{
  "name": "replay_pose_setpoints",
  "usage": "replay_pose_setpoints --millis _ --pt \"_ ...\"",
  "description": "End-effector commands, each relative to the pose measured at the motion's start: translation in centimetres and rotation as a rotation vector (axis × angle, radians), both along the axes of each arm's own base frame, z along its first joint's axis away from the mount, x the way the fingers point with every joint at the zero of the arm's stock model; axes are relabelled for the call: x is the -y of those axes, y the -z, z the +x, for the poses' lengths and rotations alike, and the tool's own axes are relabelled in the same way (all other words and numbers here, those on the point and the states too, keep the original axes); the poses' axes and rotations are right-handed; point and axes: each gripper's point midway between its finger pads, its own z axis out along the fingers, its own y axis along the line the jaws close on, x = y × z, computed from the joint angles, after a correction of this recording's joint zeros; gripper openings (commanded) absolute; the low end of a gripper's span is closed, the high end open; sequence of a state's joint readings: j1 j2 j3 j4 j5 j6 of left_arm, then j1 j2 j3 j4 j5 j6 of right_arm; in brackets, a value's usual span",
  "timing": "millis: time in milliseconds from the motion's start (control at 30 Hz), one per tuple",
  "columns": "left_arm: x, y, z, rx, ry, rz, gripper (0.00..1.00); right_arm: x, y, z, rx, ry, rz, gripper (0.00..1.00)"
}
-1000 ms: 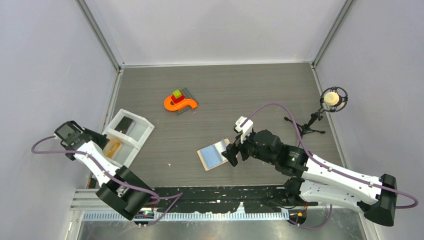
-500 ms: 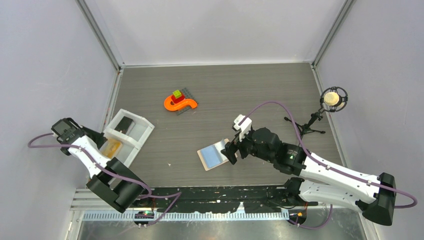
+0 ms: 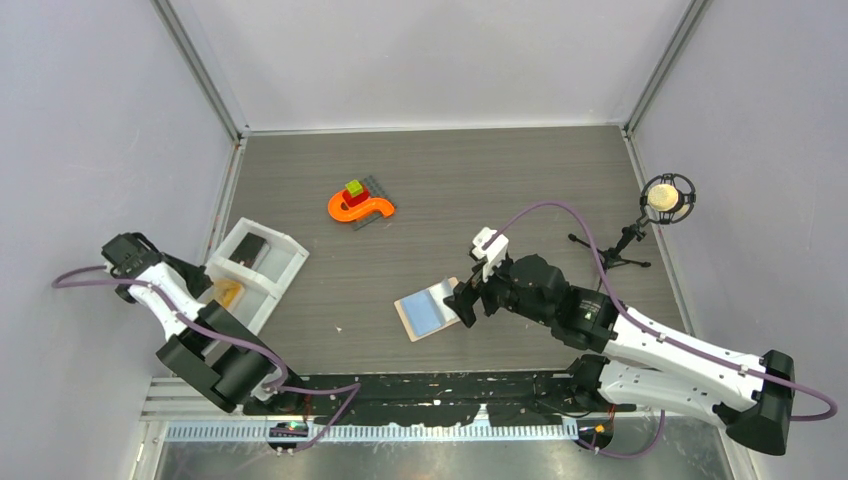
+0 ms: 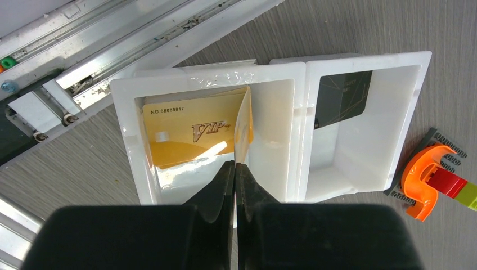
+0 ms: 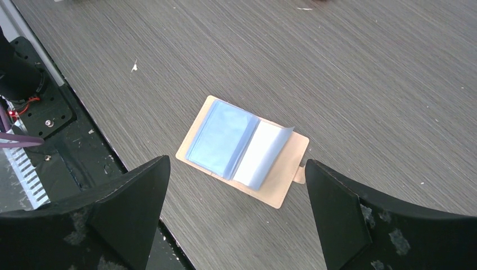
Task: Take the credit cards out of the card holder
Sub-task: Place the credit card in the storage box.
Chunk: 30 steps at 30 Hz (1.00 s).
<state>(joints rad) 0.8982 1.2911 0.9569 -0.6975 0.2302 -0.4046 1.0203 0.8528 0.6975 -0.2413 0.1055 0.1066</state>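
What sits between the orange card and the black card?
The divider wall of the white tray: the orange card lies in one compartment, the black card in the other. The left wrist view shows it.

I read "NO.88888817" and "VIP" on the orange-yellow card (image 4: 191, 132) in the white tray (image 4: 299, 129). The black card (image 4: 343, 98) print is illegible.

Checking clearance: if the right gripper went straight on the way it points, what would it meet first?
Probably the card holder, lying open on the table and framed by the open right gripper; depth is hard to judge.
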Motion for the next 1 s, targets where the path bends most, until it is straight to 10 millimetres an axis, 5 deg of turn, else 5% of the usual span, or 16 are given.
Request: replay_pose_setpoints --millis 0,367,567,733,967 --pt "-1.0 -1.0 -0.2 -0.024 0.005 0.053 0.06 -0.2 -3.3 0.3 0.059 -0.001 0.077 0.98" --pt "-1.7 -2.1 -1.1 -0.074 -0.051 0.103 0.28 0.2 -3.3 0.3 0.060 0.007 0.077 0.98" --pt "-0.7 -2.8 -0.2 -0.029 -0.026 0.095 0.30 0.3 -3.1 0.3 0.056 0.014 0.074 0.98" --pt "1.7 -4.3 1.4 0.061 0.066 0.094 0.31 0.5 -3.0 0.7 0.041 0.047 0.074 0.95" --pt "7.9 -8.4 2.8 0.239 0.293 0.151 0.39 1.4 -2.8 1.9 0.016 0.155 0.054 0.95"
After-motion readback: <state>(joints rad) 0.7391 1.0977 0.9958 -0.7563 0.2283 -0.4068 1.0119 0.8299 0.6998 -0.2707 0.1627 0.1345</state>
